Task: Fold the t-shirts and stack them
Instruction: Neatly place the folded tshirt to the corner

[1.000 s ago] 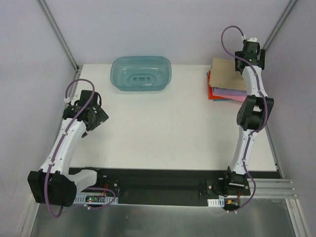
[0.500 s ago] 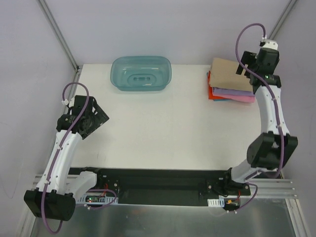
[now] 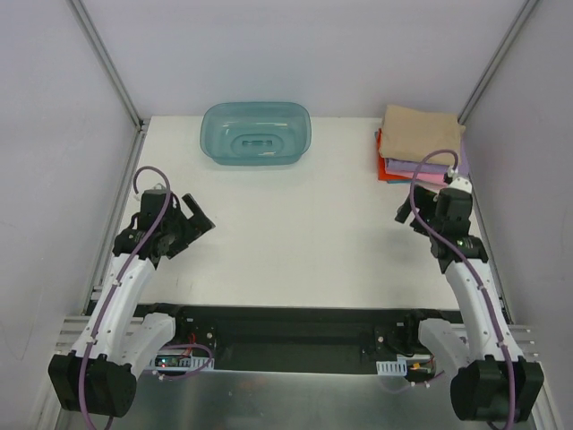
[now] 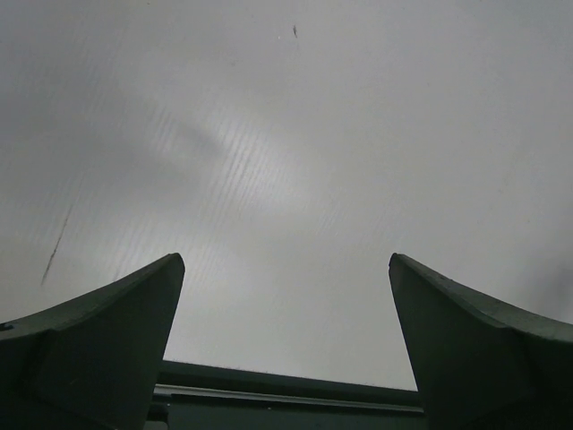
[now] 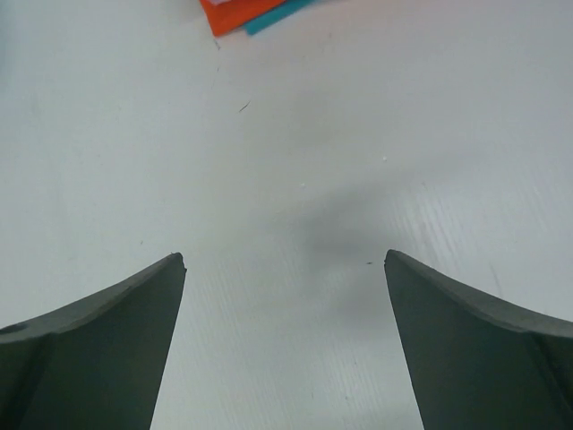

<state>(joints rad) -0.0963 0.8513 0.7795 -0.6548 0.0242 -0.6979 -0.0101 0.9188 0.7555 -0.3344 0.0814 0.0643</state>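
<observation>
Folded t-shirts lie stacked at the table's back right corner: the tan-beige shirt point(image 3: 421, 133) on top, lilac-purple point(image 3: 431, 167) and pink point(image 3: 430, 177) under it, then red-orange point(image 3: 390, 170), with teal at the bottom. The red-orange shirt's corner point(image 5: 235, 12) shows at the top of the right wrist view. My right gripper point(image 3: 407, 212) is open and empty, in front of the stack and apart from it; in its wrist view point(image 5: 285, 262) only white table lies between the jaws. My left gripper point(image 3: 199, 219) is open and empty over the left side of the table; in its wrist view point(image 4: 286, 262) it shows bare table.
A translucent teal plastic tub point(image 3: 256, 133) stands at the back centre of the white table point(image 3: 295, 233). Grey walls close in the left, back and right sides. A black rail point(image 3: 286, 327) runs along the near edge between the arm bases.
My right arm has pulled back from over the stack toward the near side and now hangs low in front of it. My left arm has shifted slightly inward, its gripper now pointing toward the table's middle.
</observation>
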